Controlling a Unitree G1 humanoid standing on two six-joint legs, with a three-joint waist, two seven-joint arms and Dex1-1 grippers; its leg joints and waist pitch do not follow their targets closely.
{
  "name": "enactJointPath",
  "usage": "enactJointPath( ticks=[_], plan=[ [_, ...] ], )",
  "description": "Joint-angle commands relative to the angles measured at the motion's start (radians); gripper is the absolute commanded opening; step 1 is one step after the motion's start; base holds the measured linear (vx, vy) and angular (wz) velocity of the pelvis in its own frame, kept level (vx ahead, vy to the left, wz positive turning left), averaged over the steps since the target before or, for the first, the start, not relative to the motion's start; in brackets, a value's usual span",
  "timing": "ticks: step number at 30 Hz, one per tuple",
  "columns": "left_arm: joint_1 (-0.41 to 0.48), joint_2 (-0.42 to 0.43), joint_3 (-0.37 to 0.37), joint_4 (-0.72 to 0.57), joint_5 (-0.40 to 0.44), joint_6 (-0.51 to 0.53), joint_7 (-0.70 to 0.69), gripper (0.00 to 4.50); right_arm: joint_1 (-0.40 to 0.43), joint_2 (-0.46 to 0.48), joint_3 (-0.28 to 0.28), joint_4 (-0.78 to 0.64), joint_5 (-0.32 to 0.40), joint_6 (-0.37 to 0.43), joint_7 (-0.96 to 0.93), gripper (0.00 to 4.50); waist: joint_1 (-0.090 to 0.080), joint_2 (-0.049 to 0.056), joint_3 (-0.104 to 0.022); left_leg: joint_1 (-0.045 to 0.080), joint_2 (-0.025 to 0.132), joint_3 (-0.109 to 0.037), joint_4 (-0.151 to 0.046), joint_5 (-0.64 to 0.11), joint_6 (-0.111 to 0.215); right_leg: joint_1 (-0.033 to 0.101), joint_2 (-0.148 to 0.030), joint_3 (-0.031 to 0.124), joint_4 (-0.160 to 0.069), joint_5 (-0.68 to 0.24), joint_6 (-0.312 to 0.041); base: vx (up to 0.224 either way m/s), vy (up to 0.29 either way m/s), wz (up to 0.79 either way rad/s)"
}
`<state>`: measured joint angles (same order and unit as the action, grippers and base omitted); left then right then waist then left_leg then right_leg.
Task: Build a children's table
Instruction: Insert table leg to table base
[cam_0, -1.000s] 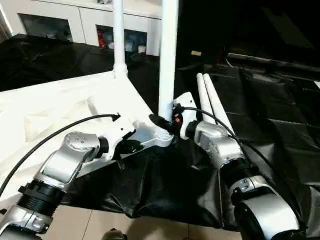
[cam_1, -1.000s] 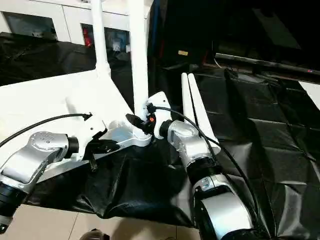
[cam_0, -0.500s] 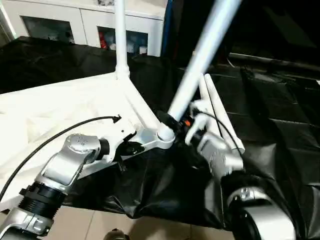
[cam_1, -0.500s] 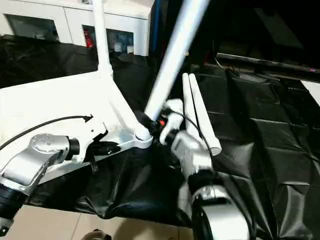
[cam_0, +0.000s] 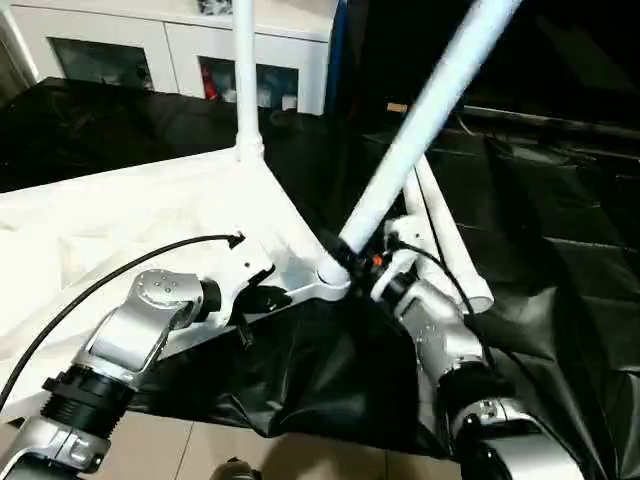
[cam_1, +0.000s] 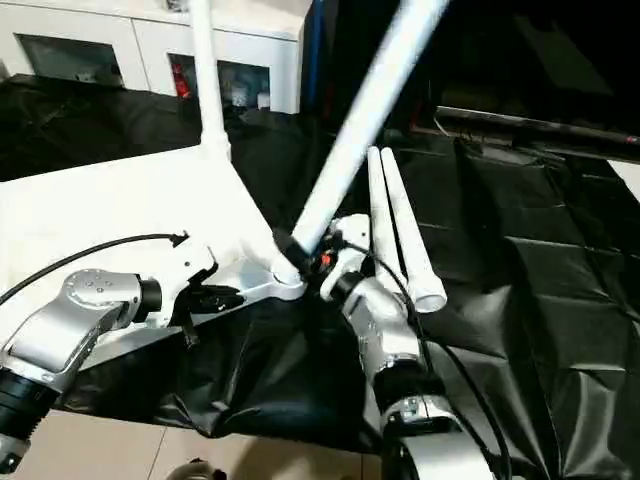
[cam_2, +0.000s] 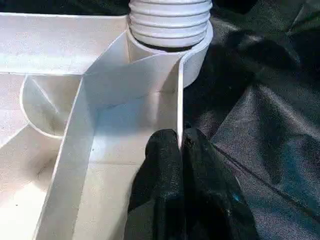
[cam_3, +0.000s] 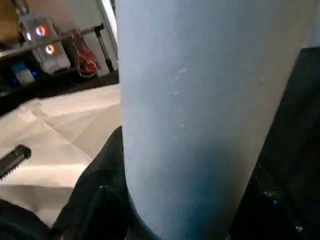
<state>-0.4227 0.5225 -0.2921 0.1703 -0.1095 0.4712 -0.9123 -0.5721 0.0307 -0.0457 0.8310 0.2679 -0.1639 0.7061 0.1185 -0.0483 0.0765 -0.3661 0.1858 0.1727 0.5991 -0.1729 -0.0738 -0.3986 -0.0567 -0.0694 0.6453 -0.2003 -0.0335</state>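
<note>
The leg (cam_0: 420, 130) has tipped toward upper right; right gripper (cam_0: 352, 252) half-open grips it, left gripper (cam_2: 181, 150) pinches the tabletop rim (cam_2: 180, 100). It may pop from its socket (cam_0: 330, 278).

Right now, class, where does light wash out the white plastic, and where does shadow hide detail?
Left eye view: the table top glares, its relief almost vanishing; the black sheet shows only sheen on folds. Left wrist view: the ribs cast soft shadows; the left pincer is a dark mass. Right wrist view: the tilted leg shades darker along its length.
</note>
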Motion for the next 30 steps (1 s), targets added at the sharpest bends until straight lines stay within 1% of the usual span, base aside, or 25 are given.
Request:
enactJointPath(
  ticks=[1, 2, 4, 8, 9, 10, 12, 13, 14, 15, 16, 17, 18, 20, 21, 22, 23, 24, 25, 28, 29, 30],
  plan=[
    [-0.011, 0.005, -0.003, 0.012, 0.016, -0.006, 0.002, 0.0, 0.036, -0.042, 0.022, -0.002, -0.06, -0.008, -0.009, 1.93, -0.001, 0.033, -0.078, 0.017, 0.049, -0.021, -0.078, -0.264, -0.026, 0.047, -0.093, 0.06, -0.086, -0.209, -0.199, 0.0, 0.0, 0.0],
    [-0.012, 0.004, -0.004, 0.017, 0.019, -0.01, 0.002, 0.0, 0.04, -0.043, 0.037, -0.014, -0.072, -0.013, 0.002, 1.93, -0.002, 0.03, -0.078, 0.016, 0.049, -0.021, -0.079, -0.264, -0.025, 0.047, -0.094, 0.06, -0.086, -0.214, -0.198, 0.0, 0.0, 0.0],
    [-0.012, 0.003, -0.005, 0.019, 0.02, -0.011, 0.002, 0.0, 0.04, -0.043, 0.043, -0.019, -0.075, -0.013, 0.005, 1.93, -0.002, 0.031, -0.077, 0.016, 0.049, -0.022, -0.079, -0.266, -0.024, 0.047, -0.094, 0.06, -0.087, -0.225, -0.192, 0.0, 0.0, 0.0],
    [-0.014, -0.001, -0.005, 0.026, 0.024, -0.018, 0.004, 0.0, 0.028, -0.048, 0.073, -0.02, -0.104, 0.001, 0.001, 1.93, -0.002, 0.03, -0.076, 0.017, 0.049, -0.021, -0.079, -0.274, -0.024, 0.045, -0.094, 0.061, -0.09, -0.242, -0.19, 0.0, 0.0, 0.0],
    [-0.014, -0.002, -0.006, 0.026, 0.025, -0.019, 0.004, 0.0, 0.024, -0.051, 0.08, -0.015, -0.112, 0.005, 0.001, 1.93, -0.003, 0.026, -0.076, 0.017, 0.049, -0.021, -0.079, -0.272, -0.022, 0.045, -0.094, 0.061, -0.09, -0.246, -0.19, 0.0, 0.0, 0.0],
    [-0.014, -0.002, -0.006, 0.026, 0.025, -0.019, 0.004, 0.0, 0.024, -0.051, 0.08, -0.015, -0.112, 0.005, 0.001, 1.93, -0.003, 0.027, -0.076, 0.017, 0.049, -0.021, -0.079, -0.272, -0.022, 0.045, -0.095, 0.061, -0.09, -0.254, -0.187, 0.0, 0.0, 0.0],
    [-0.014, -0.004, -0.006, 0.024, 0.027, -0.025, 0.0, 0.0, 0.008, -0.065, 0.112, 0.015, -0.145, 0.026, 0.009, 1.93, -0.005, 0.021, -0.075, 0.015, 0.049, -0.02, -0.079, -0.264, -0.019, 0.046, -0.094, 0.061, -0.091, -0.255, -0.186, 0.0, 0.0, 0.0],
    [-0.014, -0.005, -0.006, 0.023, 0.027, -0.025, 0.0, 0.0, 0.008, -0.066, 0.113, 0.017, -0.146, 0.027, 0.009, 1.93, -0.005, 0.025, -0.074, 0.017, 0.049, -0.021, -0.079, -0.269, -0.02, 0.043, -0.094, 0.061, -0.091, -0.268, -0.185, 0.0, 0.0, 0.0],
    [-0.012, -0.005, -0.006, 0.021, 0.027, -0.032, -0.003, 0.0, -0.001, -0.072, 0.122, 0.035, -0.154, 0.044, 0.018, 1.93, -0.006, 0.021, -0.073, 0.017, 0.048, -0.021, -0.079, -0.272, -0.02, 0.044, -0.096, 0.061, -0.093, -0.283, -0.181, 0.0, 0.0, 0.0],
    [-0.01, -0.005, -0.005, 0.018, 0.025, -0.033, -0.004, 0.0, -0.005, -0.075, 0.123, 0.043, -0.153, 0.048, 0.028, 1.93, -0.007, 0.015, -0.072, 0.017, 0.049, -0.02, -0.08, -0.279, -0.018, 0.042, -0.096, 0.062, -0.096, -0.297, -0.176, 0.0, 0.0, 0.0],
    [-0.009, -0.006, -0.004, 0.013, 0.022, -0.038, -0.008, 0.0, -0.009, -0.077, 0.122, 0.052, -0.15, 0.054, 0.041, 1.93, -0.006, 0.014, -0.073, 0.017, 0.049, -0.021, -0.08, -0.279, -0.018, 0.043, -0.096, 0.061, -0.095, -0.302, -0.173, 0.0, 0.0, 0.0],
    [-0.006, -0.006, -0.002, 0.007, 0.016, -0.042, -0.013, 0.0, -0.017, -0.08, 0.12, 0.064, -0.146, 0.061, 0.058, 1.93, -0.006, 0.017, -0.073, 0.017, 0.05, -0.022, -0.08, -0.283, -0.018, 0.043, -0.097, 0.061, -0.097, -0.312, -0.17, 0.0, 0.0, 0.0],
    [-0.003, -0.006, -0.001, -0.001, 0.013, -0.039, -0.015, 0.0, -0.023, -0.083, 0.119, 0.072, -0.143, 0.064, 0.07, 1.93, -0.008, 0.015, -0.069, 0.017, 0.05, -0.021, -0.081, -0.288, -0.018, 0.04, -0.096, 0.062, -0.098, -0.317, -0.168, 0.0, 0.0, 0.0],
    [0.002, -0.002, -0.001, -0.013, 0.008, -0.048, -0.025, 0.0, -0.035, -0.087, 0.118, 0.082, -0.136, 0.071, 0.093, 1.93, -0.008, 0.015, -0.071, 0.018, 0.05, -0.021, -0.081, -0.286, -0.016, 0.04, -0.095, 0.062, -0.096, -0.305, -0.169, 0.0, 0.0, 0.0],
    [0.005, 0.0, -0.002, -0.02, 0.007, -0.057, -0.032, 0.0, -0.039, -0.09, 0.119, 0.085, -0.132, 0.074, 0.105, 1.93, -0.009, 0.013, -0.067, 0.017, 0.05, -0.021, -0.082, -0.284, -0.011, 0.04, -0.094, 0.062, -0.096, -0.293, -0.171, 0.0, 0.0, 0.0],
    [0.005, 0.0, -0.002, -0.02, 0.007, -0.057, -0.032, 0.0, -0.039, -0.09, 0.119, 0.085, -0.132, 0.074, 0.105, 1.93, -0.009, 0.012, -0.068, 0.016, 0.05, -0.021, -0.082, -0.281, -0.01, 0.04, -0.094, 0.062, -0.094, -0.288, -0.171, 0.0, 0.0, 0.0],
    [0.01, 0.006, -0.004, -0.032, 0.004, -0.058, -0.042, 0.0, -0.044, -0.093, 0.121, 0.088, -0.126, 0.074, 0.129, 1.93, -0.01, 0.01, -0.062, 0.014, 0.049, -0.021, -0.083, -0.281, -0.005, 0.039, -0.094, 0.063, -0.096, -0.287, -0.171, 0.0, 0.0, 0.0],
    [0.016, 0.011, -0.004, -0.046, 0.0, -0.071, -0.055, 0.0, -0.047, -0.097, 0.124, 0.089, -0.123, 0.074, 0.151, 1.93, -0.01, 0.009, -0.058, 0.013, 0.05, -0.021, -0.085, -0.28, -0.001, 0.037, -0.094, 0.063, -0.097, -0.288, -0.17, 0.0, 0.0, 0.0],
    [0.023, 0.018, -0.003, -0.065, -0.009, -0.076, -0.074, 0.0, -0.047, -0.101, 0.126, 0.087, -0.117, 0.072, 0.185, 1.93, -0.012, 0.006, -0.048, 0.011, 0.049, -0.021, -0.087, -0.286, 0.006, 0.034, -0.094, 0.064, -0.1, -0.302, -0.166, 0.0, 0.0, 0.0],
    [0.039, 0.044, -0.005, -0.108, -0.025, -0.101, -0.13, 0.0, -0.044, -0.116, 0.142, 0.083, -0.112, 0.067, 0.271, 1.93, -0.014, 0.008, -0.041, 0.012, 0.05, -0.023, -0.091, -0.303, 0.017, 0.032, -0.094, 0.064, -0.103, -0.334, -0.16, 0.0, 0.0, 0.0],
    [0.042, 0.059, -0.008, -0.12, -0.027, -0.101, -0.149, 0.0, -0.042, -0.124, 0.152, 0.084, -0.117, 0.062, 0.3, 1.93, -0.015, 0.005, -0.032, 0.014, 0.051, -0.023, -0.094, -0.306, 0.021, 0.027, -0.092, 0.064, -0.105, -0.337, -0.159, 0.0, 0.0, 0.0],
    [0.045, 0.077, -0.009, -0.134, -0.028, -0.099, -0.167, 0.0, -0.04, -0.133, 0.162, 0.083, -0.122, 0.059, 0.331, 1.93, -0.015, 0.006, -0.028, 0.013, 0.05, -0.024, -0.095, -0.313, 0.023, 0.026, -0.091, 0.064, -0.105, -0.342, -0.159, 0.0, 0.0, 0.0]
  ],
)
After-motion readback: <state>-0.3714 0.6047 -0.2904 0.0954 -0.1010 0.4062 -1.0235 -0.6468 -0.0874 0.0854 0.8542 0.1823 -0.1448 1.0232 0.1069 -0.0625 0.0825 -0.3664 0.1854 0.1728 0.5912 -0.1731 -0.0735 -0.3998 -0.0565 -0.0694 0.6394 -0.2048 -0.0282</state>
